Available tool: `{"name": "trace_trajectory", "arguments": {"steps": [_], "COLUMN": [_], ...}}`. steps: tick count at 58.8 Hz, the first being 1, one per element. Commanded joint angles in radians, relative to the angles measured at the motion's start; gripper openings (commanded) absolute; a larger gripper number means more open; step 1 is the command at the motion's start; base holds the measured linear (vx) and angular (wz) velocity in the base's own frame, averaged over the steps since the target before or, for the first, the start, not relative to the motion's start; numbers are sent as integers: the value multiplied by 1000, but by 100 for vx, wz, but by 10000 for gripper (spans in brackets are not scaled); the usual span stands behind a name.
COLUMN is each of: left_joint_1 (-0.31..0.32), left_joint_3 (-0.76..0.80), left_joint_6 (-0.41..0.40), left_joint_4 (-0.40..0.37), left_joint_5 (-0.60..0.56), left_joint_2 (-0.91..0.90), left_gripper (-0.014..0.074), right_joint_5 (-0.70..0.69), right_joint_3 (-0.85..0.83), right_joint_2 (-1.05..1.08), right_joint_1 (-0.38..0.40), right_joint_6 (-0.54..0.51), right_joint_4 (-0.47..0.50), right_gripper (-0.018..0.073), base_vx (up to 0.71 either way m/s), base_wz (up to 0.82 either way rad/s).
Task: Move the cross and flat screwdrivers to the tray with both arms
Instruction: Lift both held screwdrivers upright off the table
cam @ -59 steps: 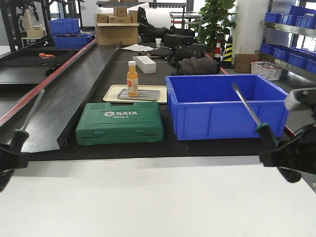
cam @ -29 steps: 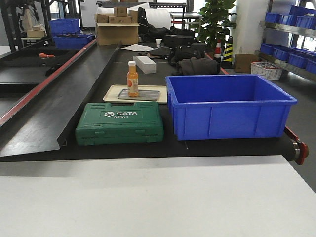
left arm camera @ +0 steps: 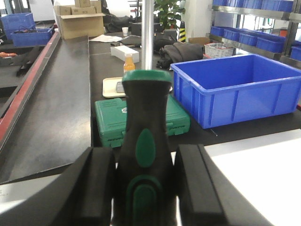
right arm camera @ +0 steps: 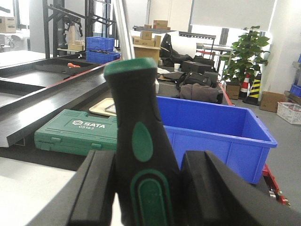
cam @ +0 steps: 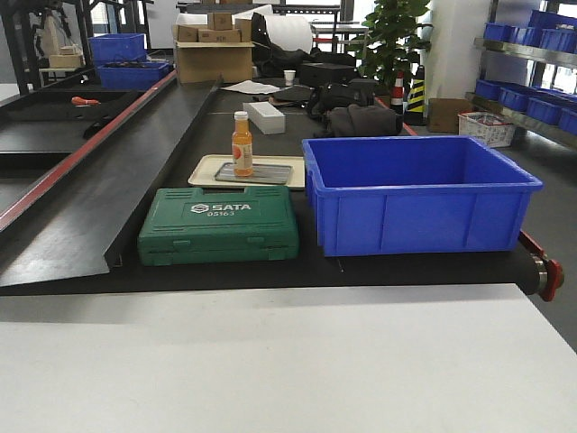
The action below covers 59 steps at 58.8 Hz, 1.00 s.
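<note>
In the left wrist view, my left gripper [left arm camera: 145,151] is shut on the black-and-green handle of a screwdriver [left arm camera: 143,106]. It stands upright, and its steel shaft [left arm camera: 147,33] runs out of the top of the frame. My right gripper [right arm camera: 148,157] is likewise shut on the second screwdriver [right arm camera: 135,101], which leans slightly left with its shaft [right arm camera: 121,28] also leaving the frame. Both tips are out of view, so cross and flat cannot be told apart. A grey tray [cam: 266,173] lies on a cream tray [cam: 206,170]. The front view shows neither arm.
An orange bottle [cam: 242,144] stands on the grey tray. A green SATA tool case [cam: 219,224] lies in front of it, and a deep blue bin [cam: 415,194] stands to the right. The white table [cam: 288,361] fills the foreground. Boxes and bags sit further back.
Two seconds ago both arms showed at the front view's left and right edges, each holding a screwdriver. They have been out of that view since one second ago.
</note>
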<state>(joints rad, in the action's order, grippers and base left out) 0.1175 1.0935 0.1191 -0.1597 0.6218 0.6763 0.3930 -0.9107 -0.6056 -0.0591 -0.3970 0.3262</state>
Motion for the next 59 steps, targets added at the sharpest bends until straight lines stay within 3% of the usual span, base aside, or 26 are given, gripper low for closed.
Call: {"name": "trace_trajectory", "arguments": {"steps": [1, 16, 59], "left_joint_1": [3, 3, 3], "left_joint_3": [-9, -88, -88], "left_joint_6": [-2, -1, -1], "left_joint_4": [-15, -18, -22], "left_joint_5": [-110, -200, -194], "left_joint_2": [-36, -97, -95], "left_gripper": [1, 1, 3], "right_joint_5": [-124, -147, -175], "right_joint_3": [-28, -28, -28], "right_joint_2": [-3, -4, -4], "right_joint_1": [1, 1, 2], "right_joint_6": [-2, -3, -3], "right_joint_4": [32, 74, 79], "right_gripper": [-8, -8, -8], "base_vx": [0, 0, 0], "base_wz": [0, 0, 0]}}
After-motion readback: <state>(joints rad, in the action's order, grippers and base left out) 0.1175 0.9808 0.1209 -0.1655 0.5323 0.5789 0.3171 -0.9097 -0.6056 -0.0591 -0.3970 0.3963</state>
